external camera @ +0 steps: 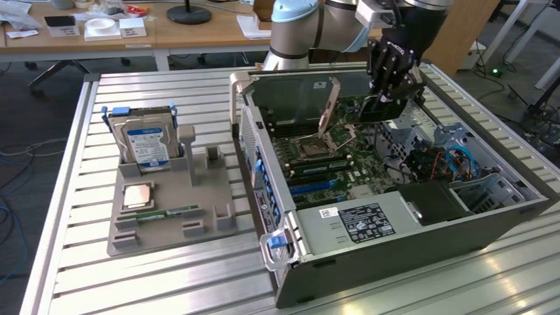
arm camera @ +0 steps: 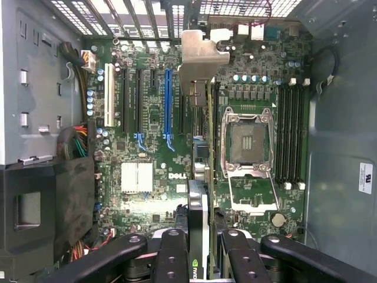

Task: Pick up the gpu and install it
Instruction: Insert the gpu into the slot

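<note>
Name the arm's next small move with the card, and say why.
Probably nudge the gpu sideways toward the blue slot. The fingers hold it edge-on above the motherboard, seemingly between that slot and the CPU socket, not yet seated.

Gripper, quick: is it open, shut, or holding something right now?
Gripper: shut on the gpu, holding it edge-on above the motherboard.

A silver hard drive [external camera: 147, 146] with a blue-white label stands upright in a grey holder [external camera: 206, 197] on the slatted metal counter [external camera: 131, 275]. A narrow green memory stick [external camera: 166, 214] and a copper-coloured square chip [external camera: 138, 195] lie flat in the holder.
</note>
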`<state>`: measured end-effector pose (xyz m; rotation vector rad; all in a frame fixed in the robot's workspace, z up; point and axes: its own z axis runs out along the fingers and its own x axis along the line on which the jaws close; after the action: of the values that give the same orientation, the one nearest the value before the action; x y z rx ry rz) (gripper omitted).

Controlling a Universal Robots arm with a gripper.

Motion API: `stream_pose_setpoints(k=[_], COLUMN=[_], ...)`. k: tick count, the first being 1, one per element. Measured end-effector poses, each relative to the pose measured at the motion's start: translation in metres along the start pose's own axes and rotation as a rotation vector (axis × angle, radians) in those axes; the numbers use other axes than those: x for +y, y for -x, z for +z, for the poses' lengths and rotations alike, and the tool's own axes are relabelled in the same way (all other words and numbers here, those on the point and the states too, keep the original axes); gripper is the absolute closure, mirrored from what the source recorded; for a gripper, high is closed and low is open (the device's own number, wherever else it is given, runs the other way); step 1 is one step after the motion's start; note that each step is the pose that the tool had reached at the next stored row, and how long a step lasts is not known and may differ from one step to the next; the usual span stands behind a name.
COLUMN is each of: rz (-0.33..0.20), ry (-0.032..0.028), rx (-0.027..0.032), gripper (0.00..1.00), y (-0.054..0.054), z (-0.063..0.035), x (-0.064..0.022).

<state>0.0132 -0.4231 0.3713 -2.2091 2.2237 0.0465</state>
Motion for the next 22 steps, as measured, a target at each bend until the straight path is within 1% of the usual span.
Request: stream_pose_setpoints(k=[4,18,22], rz=[0.000,0.000,-0.001], ry=[0.0000,-0.0010,-0.0023], rx=[0.0001,0.0001,0.0001], gripper=[0.73,0.73,0.73], y=[0.000,-0.001,-0.001], z=[0.0016,0.0210,0.0264], x=[0.0006,0.0069,0.0094])
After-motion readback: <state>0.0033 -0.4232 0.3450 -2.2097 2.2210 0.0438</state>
